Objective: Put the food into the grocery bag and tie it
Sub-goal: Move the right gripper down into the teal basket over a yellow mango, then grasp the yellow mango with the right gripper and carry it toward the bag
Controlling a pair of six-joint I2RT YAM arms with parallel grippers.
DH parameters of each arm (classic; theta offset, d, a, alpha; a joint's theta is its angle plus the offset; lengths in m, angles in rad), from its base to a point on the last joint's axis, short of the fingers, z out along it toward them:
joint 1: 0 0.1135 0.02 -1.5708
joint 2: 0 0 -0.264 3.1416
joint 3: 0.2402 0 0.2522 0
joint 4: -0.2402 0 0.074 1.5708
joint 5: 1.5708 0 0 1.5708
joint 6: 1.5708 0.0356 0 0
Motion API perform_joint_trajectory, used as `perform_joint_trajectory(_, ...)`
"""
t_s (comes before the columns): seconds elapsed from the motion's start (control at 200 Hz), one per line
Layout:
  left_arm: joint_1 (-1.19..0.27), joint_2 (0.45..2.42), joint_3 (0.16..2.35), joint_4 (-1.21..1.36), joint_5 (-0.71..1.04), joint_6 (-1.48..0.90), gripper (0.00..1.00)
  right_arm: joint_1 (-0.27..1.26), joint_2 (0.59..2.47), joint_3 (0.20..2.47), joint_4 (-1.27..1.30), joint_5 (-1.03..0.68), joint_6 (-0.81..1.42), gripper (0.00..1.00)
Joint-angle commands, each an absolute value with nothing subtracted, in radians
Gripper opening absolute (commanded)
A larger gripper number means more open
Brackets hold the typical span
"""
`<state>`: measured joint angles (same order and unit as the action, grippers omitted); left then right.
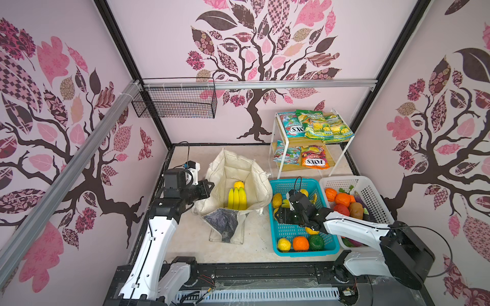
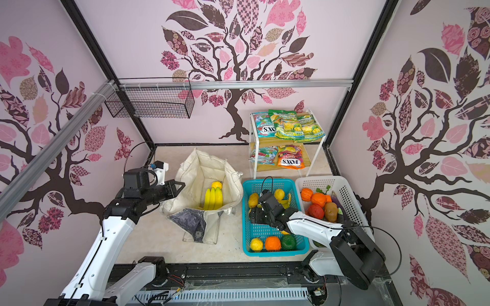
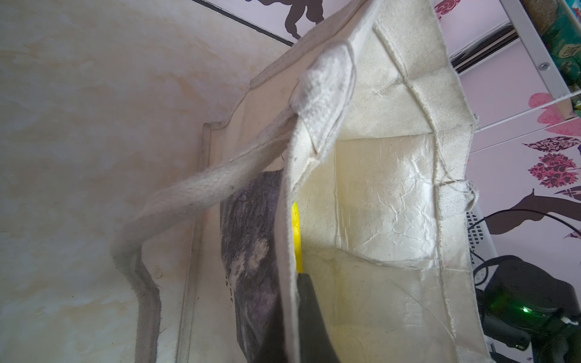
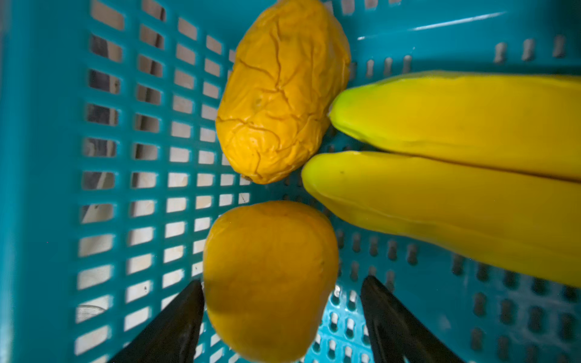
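walls (image 1: 159, 39): pink, tree mural | floor (image 1: 191, 238): beige marble | shelf (image 1: 332, 157): white, back right

A teal basket (image 1: 305, 253) sits just beside a white basket (image 1: 371, 193). A shelf (image 1: 331, 159) stands behind them. A wire basket (image 1: 175, 103) hangs above.

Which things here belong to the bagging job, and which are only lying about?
Job: tote, bananas in it, fruit, vegetables, snack packets.
Only there: teal basket, white basket, wire basket, shelf.
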<state>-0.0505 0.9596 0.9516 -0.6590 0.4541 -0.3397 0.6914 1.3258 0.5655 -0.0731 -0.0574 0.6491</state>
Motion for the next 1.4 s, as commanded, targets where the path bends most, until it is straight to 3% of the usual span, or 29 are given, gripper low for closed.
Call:
perform_joint_trajectory(0.0, -0.051, 0.958, 0.937, -0.637, 0.474, -0.339, 0.0, 0.691, 1.383, 0.561, -0.035, -0.058, 0.66, 0.79)
perform_joint_trajectory(0.31, -0.051, 0.956, 0.938, -0.634, 0.482, -0.337, 0.0, 0.691, 1.435, 0.563, 0.024, -0.053, 0.676, 0.79)
perform_joint_trajectory(0.465, -0.051, 0.958, 0.937, -0.634, 0.484, -0.336, 0.0, 0.691, 1.447, 0.579, 0.014, -0.06, 0.661, 0.66)
perform_joint_trajectory(0.61, -0.051, 0.957, 0.937, -0.635, 0.485, -0.335, 0.0, 0.69, 1.408, 0.561, 0.013, -0.076, 0.663, 0.6)
perform_joint_trajectory(0.855, -0.052, 0.957, 0.938, -0.635, 0.485, -0.335, 0.0, 0.691, 1.23, 0.566, -0.08, -0.08, 0.651, 0.55)
perform_joint_trajectory(1.39, -0.053, 0.969, 0.936, -0.633, 0.485, -0.335, 0.0, 0.691, 0.847, 0.72, -0.382, 0.055, 0.538, 0.54)
